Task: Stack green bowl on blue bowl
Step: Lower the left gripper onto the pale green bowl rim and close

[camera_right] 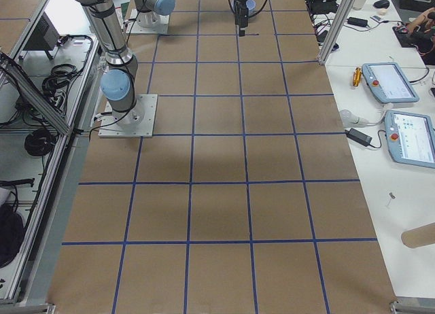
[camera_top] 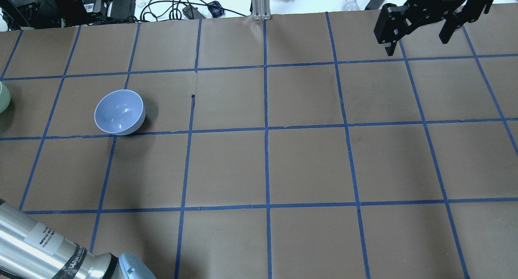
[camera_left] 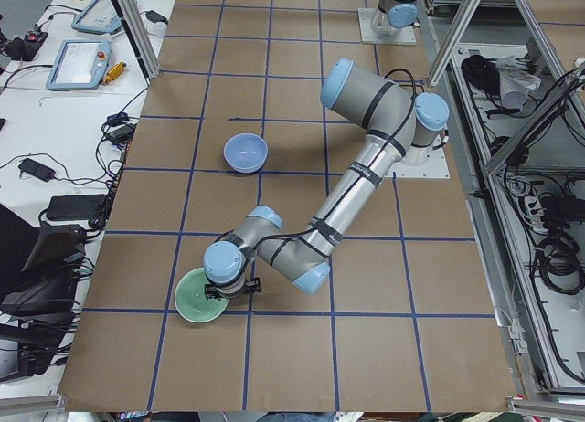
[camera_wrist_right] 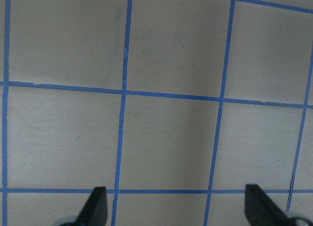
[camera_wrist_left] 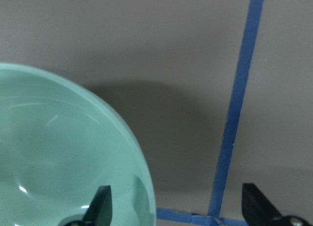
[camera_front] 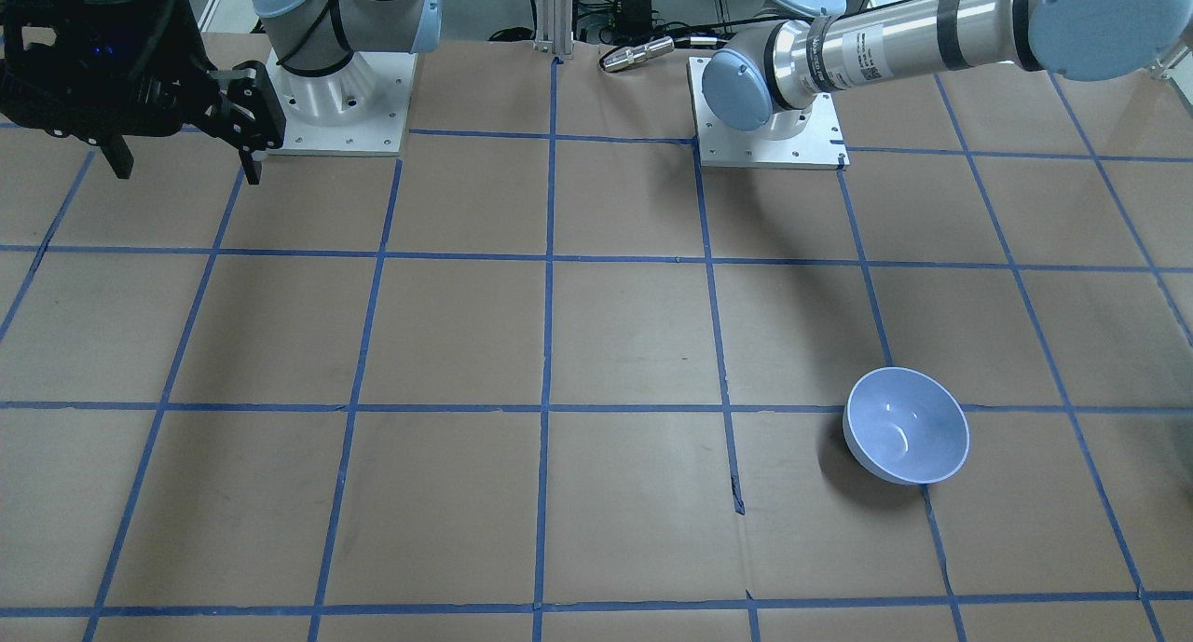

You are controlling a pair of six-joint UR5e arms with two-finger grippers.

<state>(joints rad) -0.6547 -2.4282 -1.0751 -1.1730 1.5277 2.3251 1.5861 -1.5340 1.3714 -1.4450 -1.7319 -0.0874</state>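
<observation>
The glossy pale blue bowl (camera_front: 906, 425) stands upright; the mint green bowl (camera_left: 195, 308) stands upright well apart, unstacked.

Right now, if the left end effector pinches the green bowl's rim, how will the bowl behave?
The green bowl looks glossy, so its wall may slip in the left end effector. It seems rigid and likely won't flex. A one-sided rim grip will probably let it tilt.
</observation>
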